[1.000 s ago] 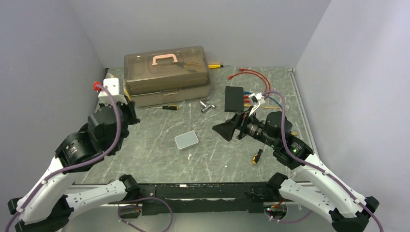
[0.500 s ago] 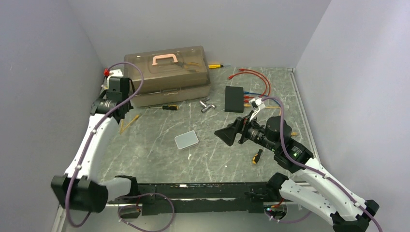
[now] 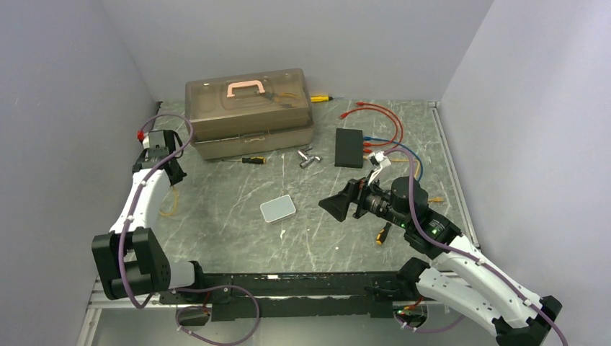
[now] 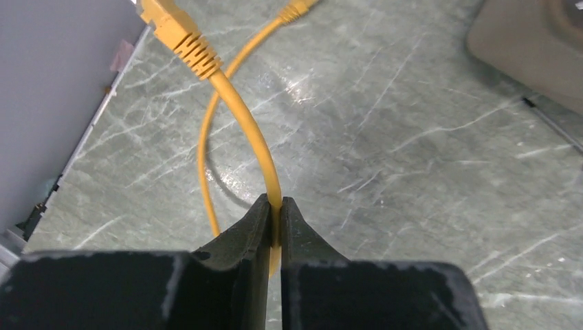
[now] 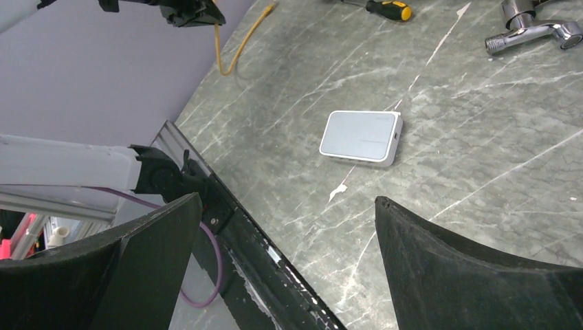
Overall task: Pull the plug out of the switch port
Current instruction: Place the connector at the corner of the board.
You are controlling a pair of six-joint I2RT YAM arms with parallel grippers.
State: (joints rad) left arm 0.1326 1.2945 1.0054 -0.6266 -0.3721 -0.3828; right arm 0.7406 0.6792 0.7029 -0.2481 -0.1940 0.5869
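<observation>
Grey-green marbled table [image 3: 238, 231] fills the floor between pale lavender walls [image 3: 302, 36]. At the back stands a big translucent brown toolbox [image 3: 248, 108] with a pink handle. The switch [image 3: 349, 147], a flat black box, lies right of the toolbox toward the far right of the table. Red cables [image 3: 375, 115] and a blue cable [image 3: 400, 148] loop away from its right edge.

Just nearer than the switch, the right gripper [image 3: 337, 203] hangs over the table with its fingers spread wide and nothing between them. A silver-grey tin [image 5: 361, 136] lies below and to its left.

Well apart, at the left wall, the left gripper [image 4: 275, 206] is pinched tight on a yellow cable [image 4: 237, 110]. The cable's plug [image 4: 165, 27] hangs free, and its loop sags to the tabletop.

Smaller things lie between: a metal fitting [image 3: 308, 157] just left of the switch, a screwdriver [image 3: 252, 159] in front of the toolbox, and another screwdriver [image 3: 382, 233] under the right arm.
</observation>
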